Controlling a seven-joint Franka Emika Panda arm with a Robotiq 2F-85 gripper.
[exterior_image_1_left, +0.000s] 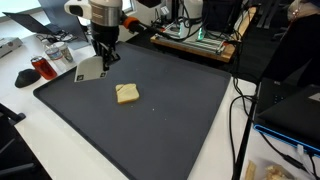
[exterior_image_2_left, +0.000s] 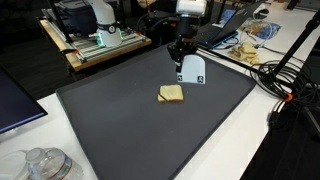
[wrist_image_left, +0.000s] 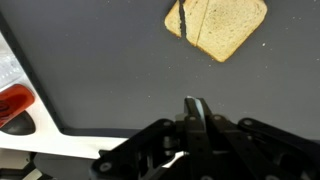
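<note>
A slice of toast (exterior_image_1_left: 127, 93) (exterior_image_2_left: 171, 94) lies flat near the middle of a dark mat (exterior_image_1_left: 150, 130) (exterior_image_2_left: 120, 130). In the wrist view the toast (wrist_image_left: 222, 24) sits at the top edge and has a dark streak on its left part. My gripper (exterior_image_1_left: 103, 57) (exterior_image_2_left: 180, 62) (wrist_image_left: 195, 108) hangs just above the mat's far edge, a short way from the toast. Its fingers are nearly together. A small white and grey flat object (exterior_image_1_left: 90, 69) (exterior_image_2_left: 193, 70) is held in the gripper.
The mat lies on a white table (exterior_image_1_left: 20, 110). A red object (exterior_image_1_left: 40, 68) (wrist_image_left: 14, 104) sits off the mat near the gripper. Cables (exterior_image_1_left: 240, 120) run along one side of the mat. Electronics benches (exterior_image_2_left: 100, 42) and a bag of food (exterior_image_2_left: 250, 42) stand behind.
</note>
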